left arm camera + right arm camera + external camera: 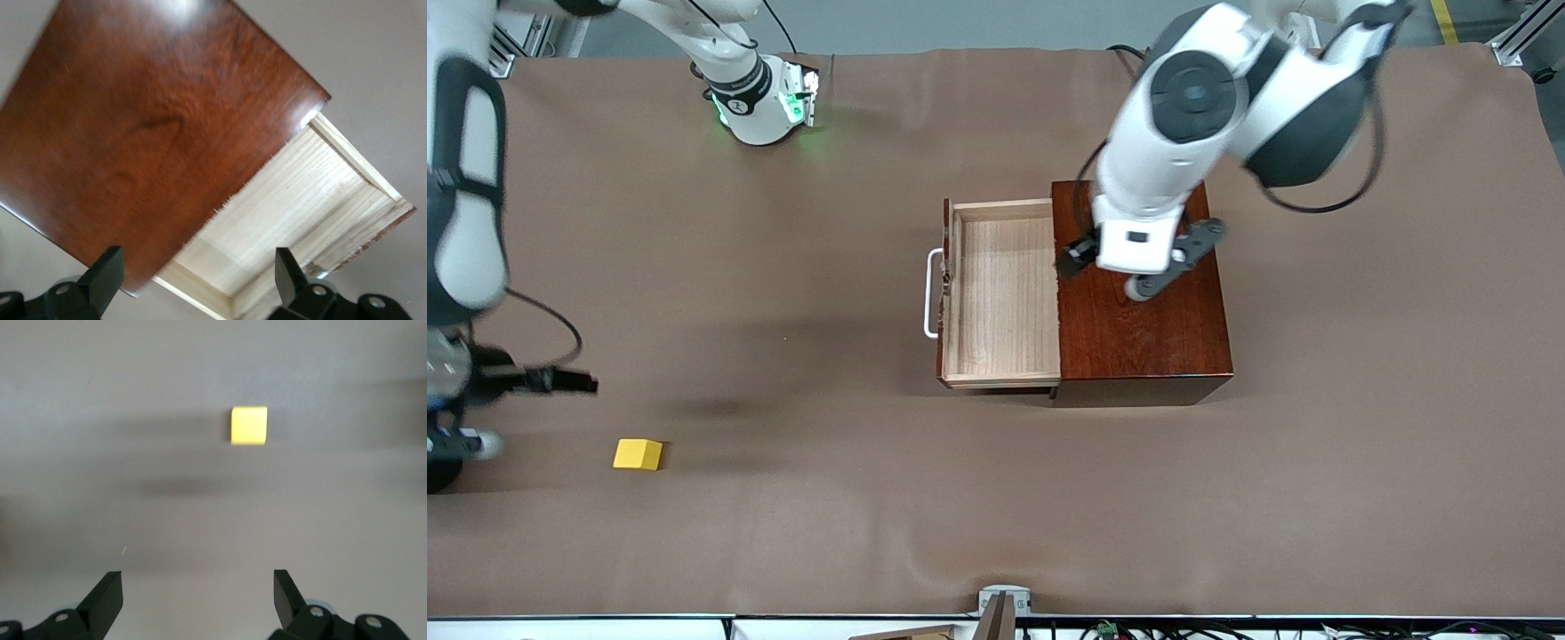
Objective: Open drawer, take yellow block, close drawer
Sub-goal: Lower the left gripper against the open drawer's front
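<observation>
Brown cloth covers the table (996,498). At centre frame the drawer (1000,293) stands pulled out of its mahogany box (1143,329), its wooden tray bare, white handle (932,293) toward the right arm's end. Over the box hangs the left gripper (1138,262), jaws spread wide and empty, probably placed to steady the box or shut the drawer next. At lower left of the front view, the yellow block (639,454) rests on the cloth, well apart from the drawer. High above the table, off to the block's left, the right gripper (463,413) is open, holding nothing, apparently after setting the block down
</observation>
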You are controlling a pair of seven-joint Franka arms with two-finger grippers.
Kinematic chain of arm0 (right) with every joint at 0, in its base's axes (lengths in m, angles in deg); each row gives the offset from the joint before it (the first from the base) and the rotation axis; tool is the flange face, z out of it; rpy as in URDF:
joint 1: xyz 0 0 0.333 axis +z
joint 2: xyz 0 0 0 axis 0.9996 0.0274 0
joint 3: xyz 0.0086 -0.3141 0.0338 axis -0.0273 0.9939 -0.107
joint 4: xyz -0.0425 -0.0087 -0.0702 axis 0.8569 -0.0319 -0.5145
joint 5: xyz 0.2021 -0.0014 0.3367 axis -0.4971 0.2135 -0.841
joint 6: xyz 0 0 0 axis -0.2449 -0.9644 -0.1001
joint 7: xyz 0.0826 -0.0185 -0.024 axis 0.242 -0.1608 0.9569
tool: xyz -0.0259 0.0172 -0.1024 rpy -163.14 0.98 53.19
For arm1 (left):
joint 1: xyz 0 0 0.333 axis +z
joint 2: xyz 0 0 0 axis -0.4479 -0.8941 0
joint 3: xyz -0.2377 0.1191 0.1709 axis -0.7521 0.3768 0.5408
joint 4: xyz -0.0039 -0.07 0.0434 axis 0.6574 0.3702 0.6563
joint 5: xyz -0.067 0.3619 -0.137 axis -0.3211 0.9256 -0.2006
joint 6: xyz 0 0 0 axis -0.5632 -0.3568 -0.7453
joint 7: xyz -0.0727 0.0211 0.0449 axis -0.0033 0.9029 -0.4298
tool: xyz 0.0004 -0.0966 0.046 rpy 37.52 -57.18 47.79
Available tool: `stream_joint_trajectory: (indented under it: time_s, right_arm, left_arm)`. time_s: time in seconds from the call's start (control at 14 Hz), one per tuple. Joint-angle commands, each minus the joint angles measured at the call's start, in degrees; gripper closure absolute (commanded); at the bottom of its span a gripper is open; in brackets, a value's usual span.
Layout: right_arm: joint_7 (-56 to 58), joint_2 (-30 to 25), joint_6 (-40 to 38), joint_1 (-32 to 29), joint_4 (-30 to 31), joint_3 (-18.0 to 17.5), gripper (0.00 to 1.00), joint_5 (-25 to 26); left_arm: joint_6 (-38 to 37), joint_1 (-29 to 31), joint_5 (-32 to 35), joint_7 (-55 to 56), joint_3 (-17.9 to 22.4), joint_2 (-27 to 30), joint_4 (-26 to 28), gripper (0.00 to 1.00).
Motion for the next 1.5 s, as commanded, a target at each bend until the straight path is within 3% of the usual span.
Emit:
stream_joint_trajectory:
  time_s: [0.0, 0.5, 0.86, 1.21, 1.43]
  right_arm:
    - [-1.8, -9.9, 0.8, 0.3, 11.9, -0.2, 0.00, 0.7]
    - [-7.4, -29.2, 7.1, 2.4, 30.2, -0.3, 0.00, 0.7]
    - [-7.1, -30.0, 4.2, 2.3, 28.1, -0.2, 0.00, 0.7]
    - [-6.7, -29.7, 1.4, 2.2, 26.7, 0.1, 0.00, 0.7]
    - [-6.7, -29.6, 1.7, 2.0, 26.8, 0.1, 0.00, 0.9]
  left_arm:
    - [3.4, -2.4, -1.1, 12.7, 0.2, -3.7, -2.3, 0.00]
    - [22.0, -11.3, -1.0, 49.9, 0.8, -10.2, -2.7, 0.00]
    - [33.7, -16.8, -0.6, 62.0, 3.5, -16.9, -5.0, 0.00]
    - [34.5, -26.4, 1.8, 61.7, 11.4, -21.2, -5.0, 0.00]
    - [34.2, -26.7, 2.2, 56.5, 11.5, -22.3, -4.7, 0.00]
